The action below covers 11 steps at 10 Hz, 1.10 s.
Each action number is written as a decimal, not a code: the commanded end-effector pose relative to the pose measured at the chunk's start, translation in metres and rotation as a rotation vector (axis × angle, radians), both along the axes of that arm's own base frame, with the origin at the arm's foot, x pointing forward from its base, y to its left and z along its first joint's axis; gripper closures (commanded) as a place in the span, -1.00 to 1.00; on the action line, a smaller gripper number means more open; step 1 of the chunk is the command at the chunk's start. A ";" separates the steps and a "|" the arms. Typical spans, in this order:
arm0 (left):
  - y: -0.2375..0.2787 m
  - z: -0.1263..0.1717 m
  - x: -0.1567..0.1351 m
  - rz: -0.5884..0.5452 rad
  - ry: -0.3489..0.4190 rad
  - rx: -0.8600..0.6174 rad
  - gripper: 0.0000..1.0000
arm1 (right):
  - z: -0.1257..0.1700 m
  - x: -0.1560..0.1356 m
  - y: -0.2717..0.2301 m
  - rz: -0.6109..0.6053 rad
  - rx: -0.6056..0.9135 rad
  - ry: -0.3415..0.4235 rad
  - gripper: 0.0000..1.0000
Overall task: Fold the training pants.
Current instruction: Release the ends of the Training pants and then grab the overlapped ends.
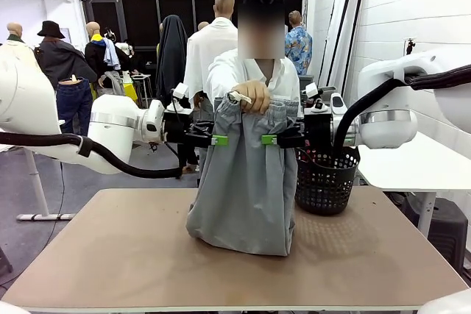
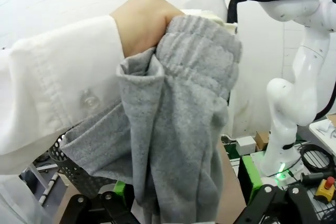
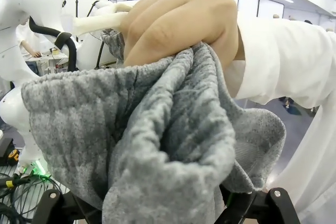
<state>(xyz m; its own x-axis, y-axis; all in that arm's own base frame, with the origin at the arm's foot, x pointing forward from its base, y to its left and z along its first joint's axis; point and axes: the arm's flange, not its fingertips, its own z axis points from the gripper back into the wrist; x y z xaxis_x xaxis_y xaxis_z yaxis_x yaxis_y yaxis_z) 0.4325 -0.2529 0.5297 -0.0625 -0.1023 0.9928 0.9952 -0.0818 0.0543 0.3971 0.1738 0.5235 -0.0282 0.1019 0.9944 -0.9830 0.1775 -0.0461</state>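
Closing each claw on a full pinch of the side edge just under the gathered waistband, rather than on one loose fold, is looking like the way to take the cloth cleanly. The left claw (image 1: 212, 139) is standing spread, with the training pants (image 1: 246, 189) hanging between its fingers. The right claw (image 1: 272, 139) is spread likewise around the opposite edge. Just above both claws, the person's hand (image 1: 250, 96) is gripping the waistband. Below them, the hem is hanging smooth at about the table top. Beyond the right claw, a black basket (image 1: 327, 182) is sitting.
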 end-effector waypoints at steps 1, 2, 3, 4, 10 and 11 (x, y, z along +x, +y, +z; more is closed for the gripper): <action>-0.023 -0.008 0.001 0.049 -0.036 -0.039 -1.00 | -0.004 0.012 0.005 -0.016 0.030 -0.037 -1.00; -0.031 -0.011 0.002 0.065 -0.043 -0.067 -1.00 | -0.005 0.014 0.004 -0.014 0.029 -0.041 -1.00; -0.037 -0.012 0.003 0.069 -0.047 -0.099 -1.00 | -0.006 0.015 0.003 -0.003 0.029 -0.042 -1.00; -0.041 -0.011 0.004 0.058 -0.044 -0.112 -1.00 | -0.006 0.017 0.002 0.025 0.041 -0.037 -1.00; -0.048 -0.013 0.005 0.134 -0.025 -0.097 -0.65 | -0.007 0.024 -0.002 0.053 0.055 -0.018 -1.00; -0.047 -0.013 0.007 0.147 -0.049 -0.111 -0.27 | -0.006 0.024 -0.004 0.072 0.052 -0.003 -0.88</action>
<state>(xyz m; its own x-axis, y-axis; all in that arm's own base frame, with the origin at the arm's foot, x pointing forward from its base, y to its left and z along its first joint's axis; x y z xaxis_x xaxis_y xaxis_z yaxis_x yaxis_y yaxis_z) 0.4396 -0.2903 0.5154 -0.0690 -0.0265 0.9973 0.9970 0.0324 0.0698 0.4152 0.1703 0.5147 -0.0332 0.0567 0.9978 -0.9902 0.1335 -0.0405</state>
